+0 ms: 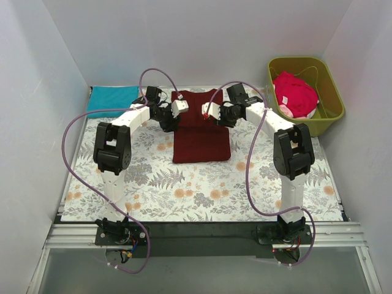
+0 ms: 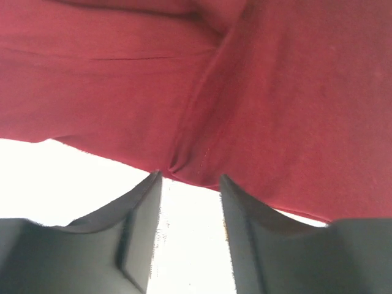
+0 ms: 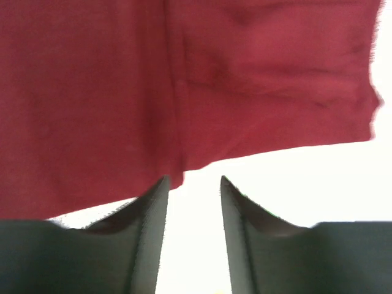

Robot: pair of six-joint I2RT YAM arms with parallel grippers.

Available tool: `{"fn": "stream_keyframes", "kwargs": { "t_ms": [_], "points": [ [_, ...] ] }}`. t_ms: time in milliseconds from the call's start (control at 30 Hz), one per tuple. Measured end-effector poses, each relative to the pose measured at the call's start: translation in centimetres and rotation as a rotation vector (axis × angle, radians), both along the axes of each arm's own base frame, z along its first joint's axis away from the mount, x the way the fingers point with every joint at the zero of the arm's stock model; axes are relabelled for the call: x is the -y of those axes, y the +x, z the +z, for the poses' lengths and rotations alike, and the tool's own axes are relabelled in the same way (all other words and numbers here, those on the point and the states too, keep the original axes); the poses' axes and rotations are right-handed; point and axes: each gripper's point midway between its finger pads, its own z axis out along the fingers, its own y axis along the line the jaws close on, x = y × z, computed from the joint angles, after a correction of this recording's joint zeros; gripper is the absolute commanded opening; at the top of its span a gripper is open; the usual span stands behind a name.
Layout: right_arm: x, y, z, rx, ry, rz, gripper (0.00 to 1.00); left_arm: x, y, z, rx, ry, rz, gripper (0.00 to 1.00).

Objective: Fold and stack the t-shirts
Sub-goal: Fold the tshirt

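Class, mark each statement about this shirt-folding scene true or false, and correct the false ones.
1. The maroon t-shirt lies on the floral tablecloth between the two arms. True.
2. The teal t-shirt lies at the table's far left corner. True.
3. The red-pink t-shirt sits on top of the teal t-shirt. False: it lies in the olive-green tub at the far right.
4. The left gripper is shut on the maroon t-shirt. False: its fingers stand apart, with no cloth in the gap.
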Motion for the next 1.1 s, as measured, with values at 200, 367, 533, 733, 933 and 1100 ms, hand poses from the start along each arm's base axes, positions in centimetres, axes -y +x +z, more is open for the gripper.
{"fn": "stream_keyframes", "kwargs": {
  "t_ms": [200, 367, 533, 733, 933, 1100],
  "points": [
    [0.4, 2.8, 3.2, 0.040, 0.075, -0.110, 0.55, -1.0, 0.9, 0.7, -0.061, -0.063, 0.132, 0.57],
    [1.4, 1.7, 6.4, -0.025, 0.187, -0.231, 0.48, -0.9, -0.6, 2.9, -0.199, -0.191, 0.276, 0.57],
    [0.1, -3.0, 8.8, -0.220, 0.346, -0.298, 0.43, 1.9, -5.2, 6.0, -0.390, -0.353, 0.371, 0.56],
    [-1.9, -7.7, 5.3, -0.559, 0.428, -0.365, 0.36, 6.0, -11.2, 4.4, -0.662, -0.418, 0.423, 0.52],
    [-2.1, -11.6, -1.9, -0.873, 0.385, -0.481, 0.34, 5.2, -15.6, -0.1, -0.925, -0.392, 0.557, 0.51],
    [-1.5, -15.2, -6.4, -1.069, 0.354, -0.572, 0.34, 4.2, -18.6, -2.0, -1.085, -0.395, 0.630, 0.50]
  ]
}}
